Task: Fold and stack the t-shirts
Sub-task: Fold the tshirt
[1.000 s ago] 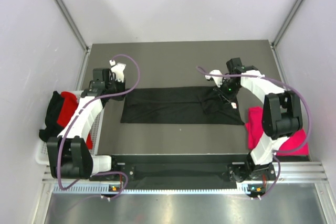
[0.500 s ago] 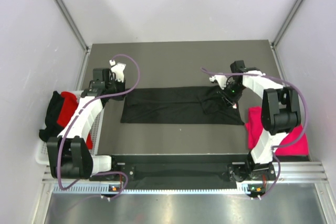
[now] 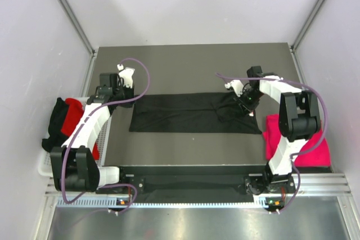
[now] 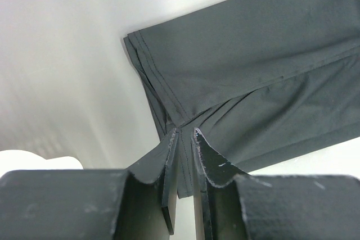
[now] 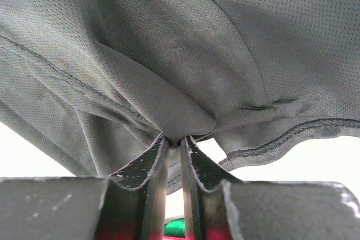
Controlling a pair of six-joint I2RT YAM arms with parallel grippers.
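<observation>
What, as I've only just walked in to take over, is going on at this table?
A two-armed robot is folding a black tee, which lies as a long folded strip across the table. The left claw is shut above its left end, and the right claw pinches bunched cloth at its right end. A pink tee lies at the right edge. The red and black tees are heaped at the left, over a basket.

Bright, evenly lit from above. Soft, faint shadows on table [image 3: 185, 66]. Glare on metal sheet [image 3: 191, 223] below near edge. Washed-out white table in wrist views; sharp weave on black t-shirt [image 5: 180, 54].
</observation>
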